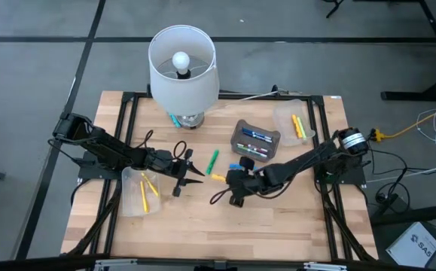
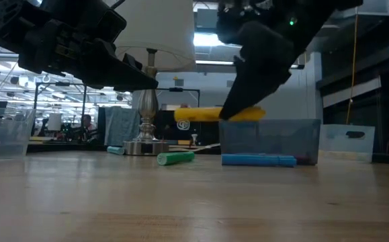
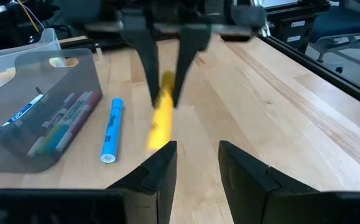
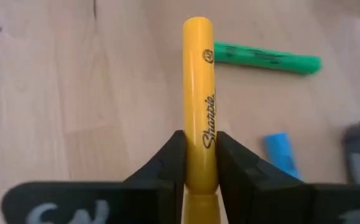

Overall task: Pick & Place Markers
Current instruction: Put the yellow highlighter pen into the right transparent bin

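Observation:
My right gripper (image 1: 231, 179) is shut on a yellow marker (image 4: 199, 93) near the table's middle. The marker also shows in the low view (image 2: 214, 114). My left gripper (image 3: 195, 163) is open and empty, a short way toward the table's left of the marker's free end, its fingers pointing at it. A green marker (image 1: 212, 160) and a blue marker (image 1: 236, 165) lie flat on the table just beyond them. A grey bin (image 1: 254, 141) holds several more markers. My right gripper pinches the yellow marker's barrel (image 4: 202, 144) between its two fingers, toward the end nearer the arm. The fingers slant down from the table's right. The marker juts past the fingertips toward the left gripper, level and lifted clear of the table (image 2: 201, 114).
A lamp (image 1: 184, 68) stands at the table's far middle. A clear bin (image 1: 294, 124) at the far right and a clear bin (image 1: 141, 192) at the near left each hold yellow markers. Bare wood (image 1: 225, 226) lies along the near edge.

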